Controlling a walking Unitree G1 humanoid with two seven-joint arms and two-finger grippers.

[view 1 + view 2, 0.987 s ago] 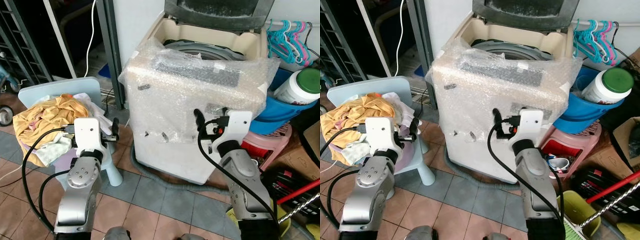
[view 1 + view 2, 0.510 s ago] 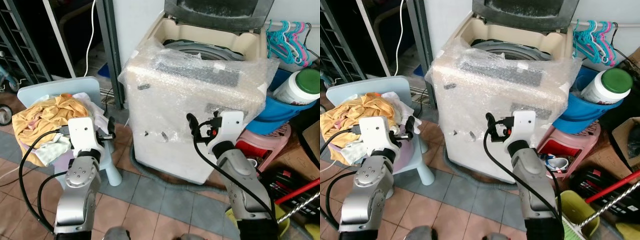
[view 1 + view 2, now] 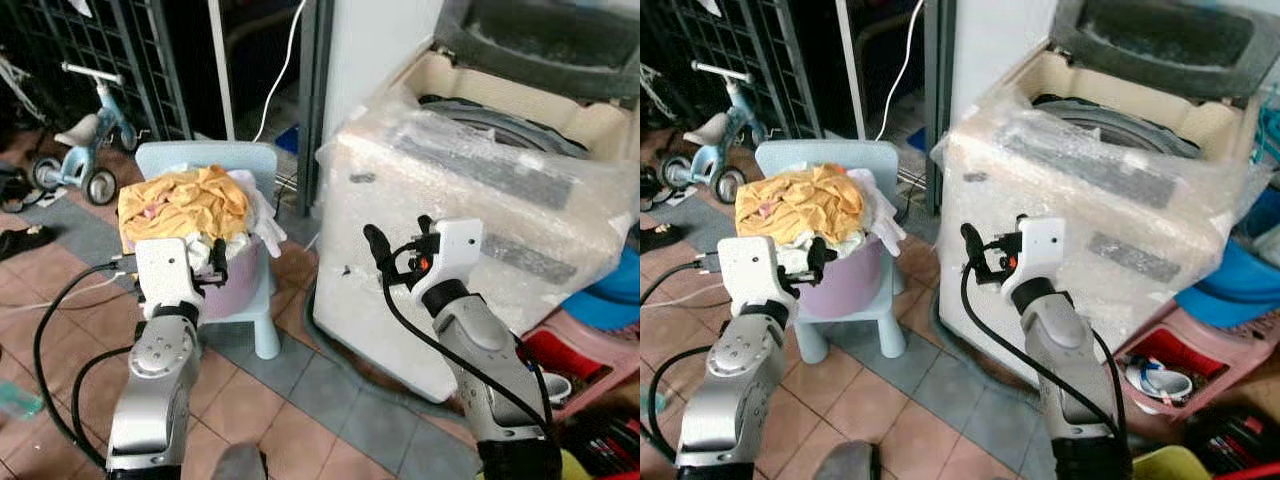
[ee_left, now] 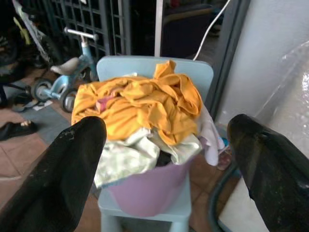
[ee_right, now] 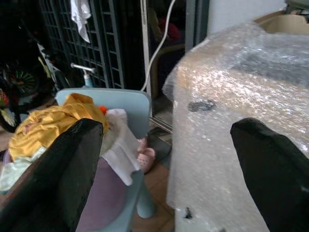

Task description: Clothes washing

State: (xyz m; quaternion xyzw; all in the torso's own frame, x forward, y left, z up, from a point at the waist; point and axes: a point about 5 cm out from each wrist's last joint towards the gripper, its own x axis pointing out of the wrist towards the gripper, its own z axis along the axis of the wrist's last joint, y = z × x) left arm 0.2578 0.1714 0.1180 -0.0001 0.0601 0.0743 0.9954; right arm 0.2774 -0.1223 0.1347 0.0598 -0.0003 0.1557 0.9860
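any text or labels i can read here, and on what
None can be read.
Washing machine: dark panel strips under the bubble wrap, any print on them too blurred to read.
Orange clothes in the purple basket: no print visible.

The head camera has swung to the robot's left — a blue-and-white child's tricycle point(image 3: 85, 150) has come into view, while the hangers and white jar at the right edge have slipped out of frame.
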